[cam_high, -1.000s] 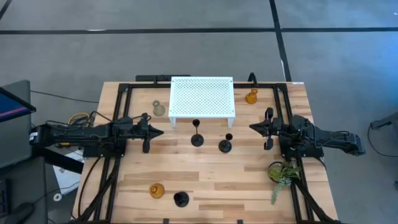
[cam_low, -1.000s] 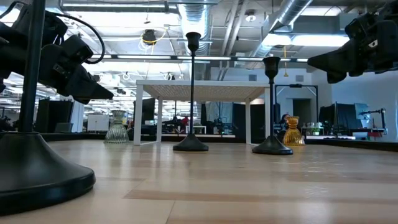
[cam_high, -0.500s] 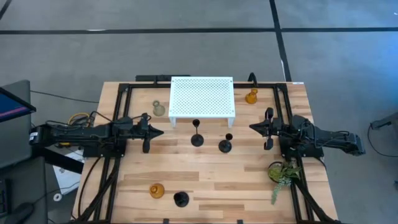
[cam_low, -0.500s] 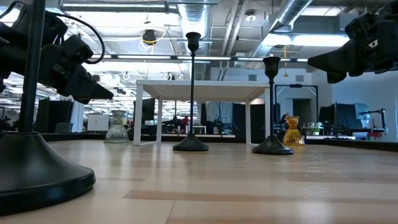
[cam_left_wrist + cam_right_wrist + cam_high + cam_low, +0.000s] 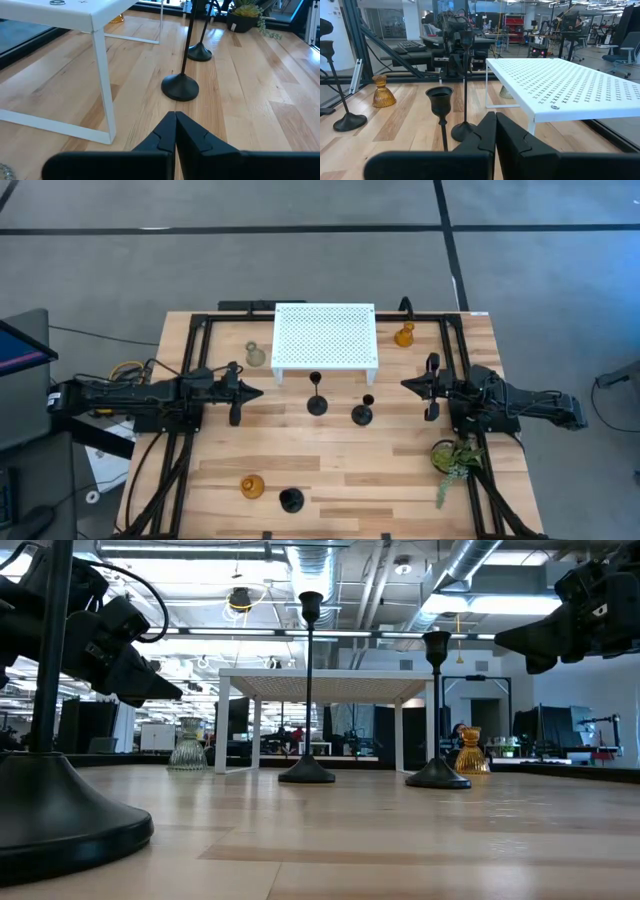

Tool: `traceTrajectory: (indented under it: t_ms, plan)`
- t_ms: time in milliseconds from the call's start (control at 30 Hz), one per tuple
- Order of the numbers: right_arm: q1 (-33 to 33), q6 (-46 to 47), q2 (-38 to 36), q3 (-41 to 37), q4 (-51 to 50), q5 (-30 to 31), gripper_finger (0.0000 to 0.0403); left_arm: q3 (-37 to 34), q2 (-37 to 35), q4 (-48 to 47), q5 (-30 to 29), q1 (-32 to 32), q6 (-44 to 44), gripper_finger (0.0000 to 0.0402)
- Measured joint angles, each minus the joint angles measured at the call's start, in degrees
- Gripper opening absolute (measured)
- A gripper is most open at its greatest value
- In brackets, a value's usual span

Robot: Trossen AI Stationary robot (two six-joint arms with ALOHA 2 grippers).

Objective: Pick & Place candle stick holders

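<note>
Tabletop candle stick holders [image 5: 340, 407] stand between both shut fingers [image 5: 256, 392].

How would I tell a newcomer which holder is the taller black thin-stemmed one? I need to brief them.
Find the white perforated stand at the back middle of the table. Two black thin-stemmed holders stand just in front of it. The taller one is nearer the left arm's side; its neighbour is shorter.

Six candle stick holders: two black thin-stemmed ones, taller [image 5: 316, 394] and shorter [image 5: 363, 409], between the grippers; one more black [image 5: 290, 500] thin-stemmed one near the front edge; two amber glass [image 5: 404, 334] [image 5: 252, 486]; one clear glass [image 5: 256, 354]. One white perforated stand [image 5: 324, 333]. One plant sprig [image 5: 455, 461].
</note>
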Motion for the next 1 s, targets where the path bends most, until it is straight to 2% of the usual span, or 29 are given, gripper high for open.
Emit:
traceTrajectory:
  t_ms: [1000]
  plan:
    - [0.0, 0.0, 0.0, 0.0, 0.0, 0.0, 0.0, 0.0, 0.0, 0.6, 0.0, 0.0, 0.0, 0.0007]
